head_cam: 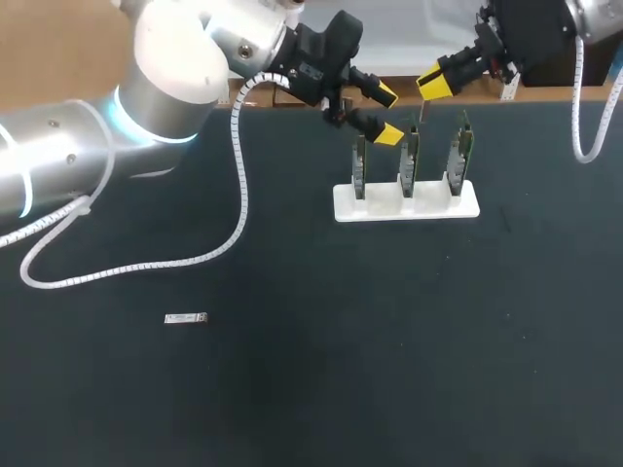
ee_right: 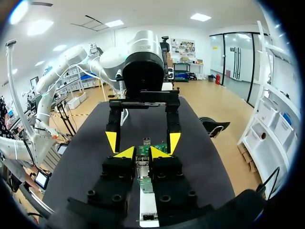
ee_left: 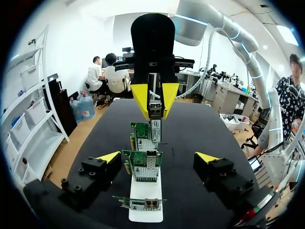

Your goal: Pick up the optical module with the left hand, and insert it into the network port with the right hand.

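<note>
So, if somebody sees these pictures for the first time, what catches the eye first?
Probably the white stand with three green cards upright on it, at the far side of the table. The right gripper is shut on a small optical module just over the cards, while the left gripper hangs open beside them. A small silver part lies alone towards the near left.

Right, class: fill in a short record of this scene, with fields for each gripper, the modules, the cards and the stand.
left gripper: open, empty, near the card tops
right gripper: shut on the held module
held module: upright between the yellow tips, above the cards
second module: lying flat on the table, apart from both arms
network cards: three, upright in a row
white stand: holds the cards, on the table's far side
</note>
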You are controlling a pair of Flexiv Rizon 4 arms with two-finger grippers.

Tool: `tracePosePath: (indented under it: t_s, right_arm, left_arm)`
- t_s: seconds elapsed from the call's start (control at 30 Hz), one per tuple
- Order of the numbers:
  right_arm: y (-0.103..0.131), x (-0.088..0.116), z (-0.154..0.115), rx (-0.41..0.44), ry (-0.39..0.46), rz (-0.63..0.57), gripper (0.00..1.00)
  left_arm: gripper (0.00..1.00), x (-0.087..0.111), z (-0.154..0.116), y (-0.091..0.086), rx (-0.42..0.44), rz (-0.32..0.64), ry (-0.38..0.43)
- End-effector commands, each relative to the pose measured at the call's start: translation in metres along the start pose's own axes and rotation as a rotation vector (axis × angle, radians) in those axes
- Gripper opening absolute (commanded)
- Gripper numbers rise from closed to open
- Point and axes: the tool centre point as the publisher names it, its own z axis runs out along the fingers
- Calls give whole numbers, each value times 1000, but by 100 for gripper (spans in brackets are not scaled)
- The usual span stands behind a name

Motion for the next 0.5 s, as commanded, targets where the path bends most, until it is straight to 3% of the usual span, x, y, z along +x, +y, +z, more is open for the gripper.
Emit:
tracePosePath:
  t_s: [0.03,0.5]
  right_arm:
    - [-3,1,3,-9,3,-4,0]
    - [-2,3,10,-17,17,-26,0]
  left_arm:
    - [100,0,0,-1,-4,1,0]
    - [100,0,0,-1,-4,1,0]
